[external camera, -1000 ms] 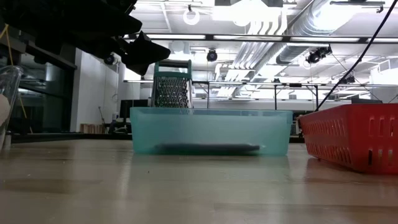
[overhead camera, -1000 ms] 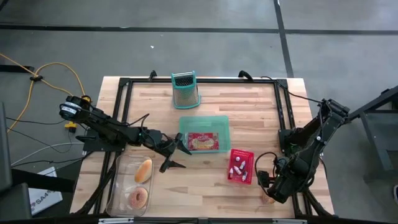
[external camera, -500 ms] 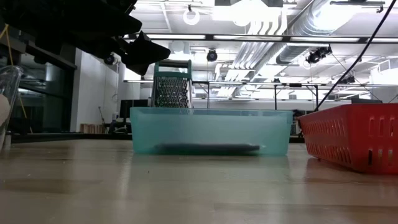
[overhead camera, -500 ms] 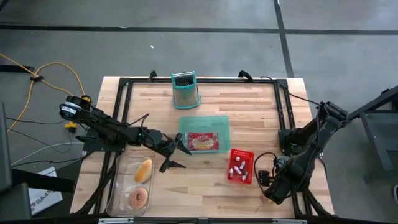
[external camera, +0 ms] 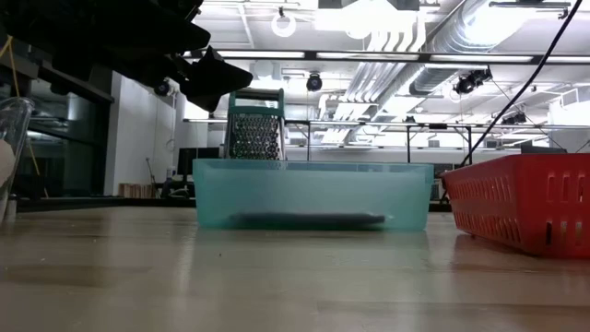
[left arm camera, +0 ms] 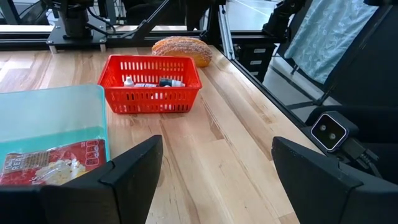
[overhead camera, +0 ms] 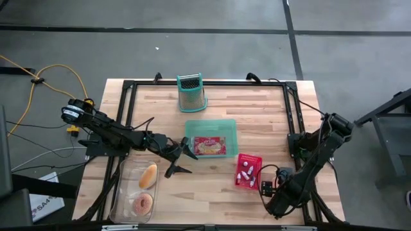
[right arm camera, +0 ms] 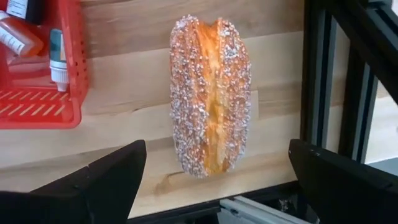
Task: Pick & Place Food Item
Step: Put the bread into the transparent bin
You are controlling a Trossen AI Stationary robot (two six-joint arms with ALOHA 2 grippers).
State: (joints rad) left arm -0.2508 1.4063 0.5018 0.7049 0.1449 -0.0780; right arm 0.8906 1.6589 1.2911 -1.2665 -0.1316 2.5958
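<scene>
the right gripper (right arm camera: 211,186) is seen near the front right corner of the table (overhead camera: 212,196), to the right of the red basket (overhead camera: 248,171) and a little nearer the front. its fingers (right arm camera: 99,180) are spread wide, as wide as they are seen to go, and nothing is held between them. in the right wrist view a long seeded bread roll (right arm camera: 210,94) is shown lying flat on the wood beyond the spread fingers, apart from them, between the red basket and the black frame rail (right arm camera: 323,74) at the table's edge. in the high view the roll is hidden under the right arm.

the left gripper (overhead camera: 181,159) is held over the table just beside the teal tray (overhead camera: 210,124), on the tray's left side, with its fingers (left arm camera: 134,168) well apart and empty. in the left wrist view the same roll is seen beyond the red basket, close behind it.

a red printed packet (overhead camera: 209,146) is laid flat inside the teal tray. small bottles (overhead camera: 245,172) are kept in the red basket. a clear container (overhead camera: 122,205) is placed at the front left of the table, with a bun (overhead camera: 148,175) and a pink-iced doughnut (overhead camera: 142,205) in it. a box grater (overhead camera: 191,93) with a teal handle is stood upright at the back of the table, behind the teal tray.

in the low view the teal tray is seen in the middle, the grater behind it, the red basket at the right.
</scene>
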